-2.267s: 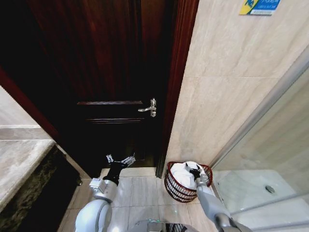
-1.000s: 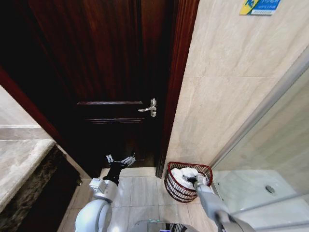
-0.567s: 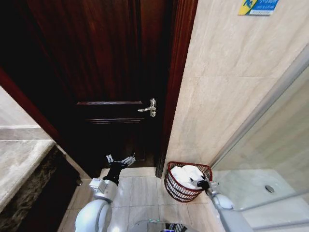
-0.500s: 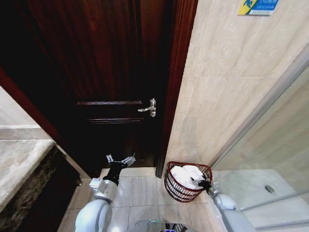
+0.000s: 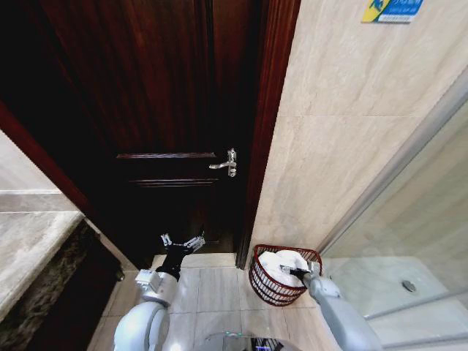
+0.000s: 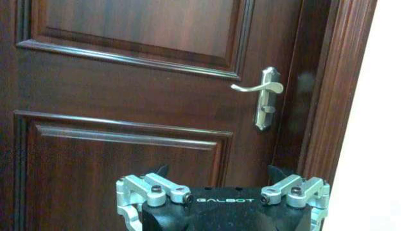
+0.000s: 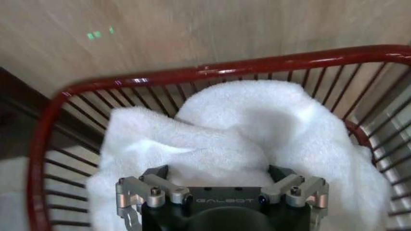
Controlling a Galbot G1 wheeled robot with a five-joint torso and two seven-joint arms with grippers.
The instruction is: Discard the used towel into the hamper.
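The hamper point(image 5: 272, 287) is a dark red wire basket standing on the floor tiles against the beige wall, just right of the door frame. The used towel point(image 5: 278, 263), white and crumpled, lies inside it and fills most of the basket point(image 7: 96, 89). In the right wrist view the towel point(image 7: 257, 125) bulges up to rim height. My right gripper point(image 5: 295, 272) hangs open just above the towel point(image 7: 218, 171), inside the rim, holding nothing. My left gripper point(image 5: 183, 243) is parked open in front of the door point(image 6: 218, 173).
A dark wooden door point(image 5: 161, 110) with a silver lever handle point(image 5: 225, 163) stands shut to the left of the hamper. A glass shower screen point(image 5: 409, 219) runs along the right. A stone counter point(image 5: 29, 241) sits at the left edge.
My right gripper pulled back to the hamper's right rim, then returned over the towel. The towel has settled lower in the hamper. The left arm has not moved.
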